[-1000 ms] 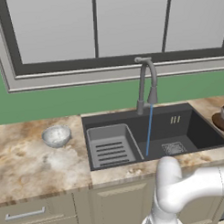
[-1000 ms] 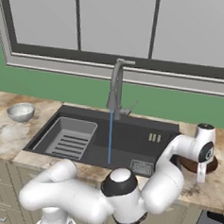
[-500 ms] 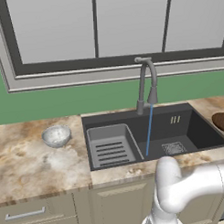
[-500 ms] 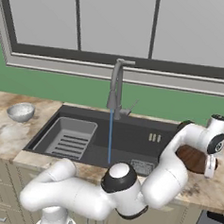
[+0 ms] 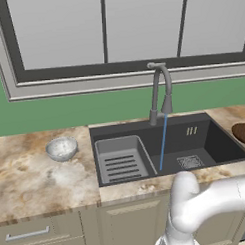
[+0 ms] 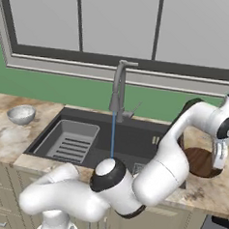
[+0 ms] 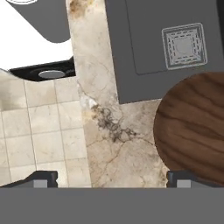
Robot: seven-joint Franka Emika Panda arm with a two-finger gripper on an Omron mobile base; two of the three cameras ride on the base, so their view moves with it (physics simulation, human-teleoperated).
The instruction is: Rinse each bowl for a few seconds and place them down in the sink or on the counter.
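The dark reddish-brown bowl (image 6: pixel 198 162) rests on the counter (image 6: pixel 204 190) right of the sink (image 6: pixel 134 133); it also shows at the far right as the same bowl (image 5: pixel 243 133). My gripper (image 6: pixel 219 160) hangs open just above that bowl's right side, holding nothing. In the hand view the bowl (image 7: pixel 192 131) lies to the right, and the gripper (image 7: pixel 111 179) stands wide over bare counter (image 7: pixel 109 135). The speckled grey-white bowl (image 5: pixel 61 148) sits on the counter left of the sink (image 5: pixel 215 146), seen too as the small bowl (image 6: pixel 21 114).
Water runs in a thin blue stream (image 5: pixel 163 143) from the gooseneck faucet (image 5: pixel 161 88) into the basin. A grey slotted tray (image 5: pixel 120 159) fills the sink's left half. The drain (image 7: pixel 183 43) and tiled floor (image 7: pixel 35 131) past the counter edge show from the hand.
The hand has lifted up and to the right, away from the reddish-brown bowl, which stays on the counter. The jaws have spread a little wider.
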